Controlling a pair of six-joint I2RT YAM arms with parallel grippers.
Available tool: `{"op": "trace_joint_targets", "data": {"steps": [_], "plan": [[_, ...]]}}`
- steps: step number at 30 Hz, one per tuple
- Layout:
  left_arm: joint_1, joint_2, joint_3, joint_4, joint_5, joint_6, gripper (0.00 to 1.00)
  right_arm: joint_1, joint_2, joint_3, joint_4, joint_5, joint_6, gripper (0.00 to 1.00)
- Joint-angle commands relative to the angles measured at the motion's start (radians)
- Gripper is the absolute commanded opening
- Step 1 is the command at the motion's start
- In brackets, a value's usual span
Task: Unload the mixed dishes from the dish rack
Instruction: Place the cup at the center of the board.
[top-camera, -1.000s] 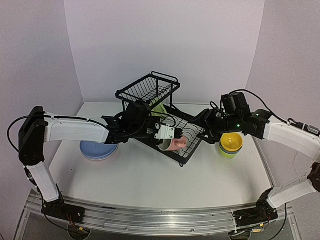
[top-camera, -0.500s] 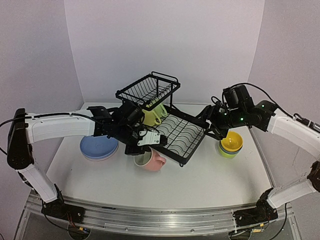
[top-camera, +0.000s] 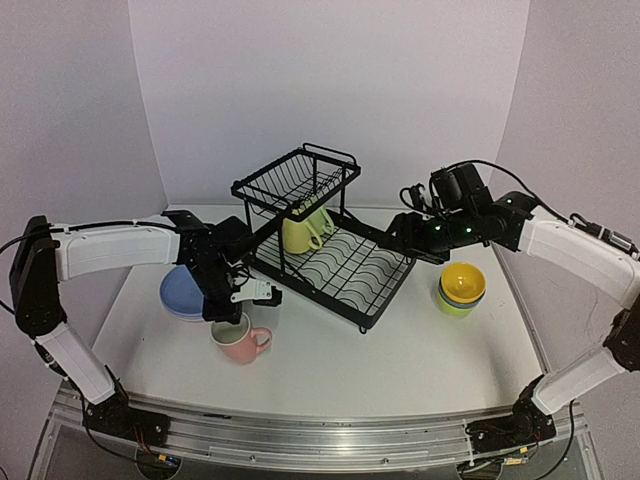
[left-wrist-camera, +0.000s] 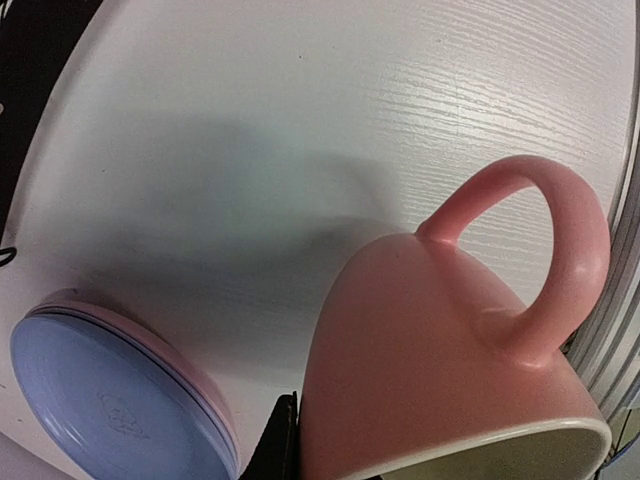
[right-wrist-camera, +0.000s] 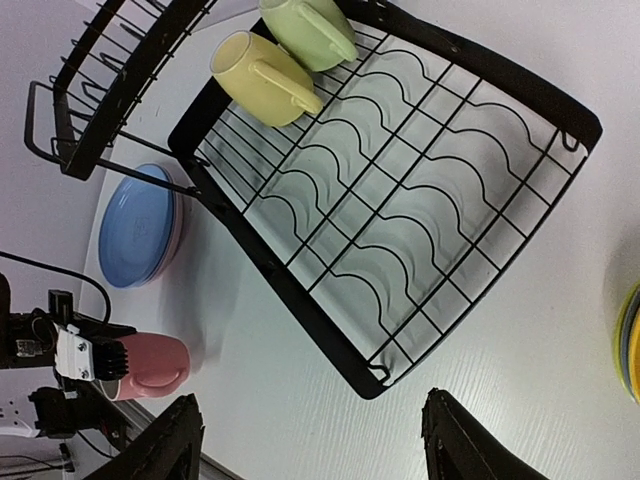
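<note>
Left hand (top-camera: 236, 318) grips a pink ceramic handled mug (top-camera: 241, 342) left of the black wire dish rack (top-camera: 345, 268); right hand (right-wrist-camera: 310, 405) spread wide above it.

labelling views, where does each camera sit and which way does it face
Top: above and behind the bases, looking down; both arms show, left gripper on the pink mug, right gripper by the rack.
Left wrist: on left arm, facing down past the pink mug to the plates; one fingertip shows.
Right wrist: raised by the rack, facing down on it; both fingers show.
Shared: wrist views both show pink mug, plates.
</note>
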Motion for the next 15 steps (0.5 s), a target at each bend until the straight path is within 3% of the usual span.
{"op": "trace_joint_targets", "data": {"steps": [1, 7, 11, 15], "plan": [[-0.006, 0.021, 0.028, -0.025, -0.002, -0.037, 0.00, -0.004, 0.036, 0.039, 0.073, -0.020, -0.144, 0.72], [-0.006, 0.040, 0.031, -0.035, 0.023, -0.025, 0.00, -0.003, 0.104, 0.063, 0.094, -0.088, -0.232, 0.72], [-0.006, 0.044, 0.043, -0.022, 0.035, -0.026, 0.12, -0.003, 0.144, 0.054, 0.151, -0.118, -0.294, 0.72], [-0.006, 0.047, 0.056, -0.023, 0.046, -0.038, 0.15, -0.004, 0.176, 0.055, 0.184, -0.118, -0.335, 0.72]]}}
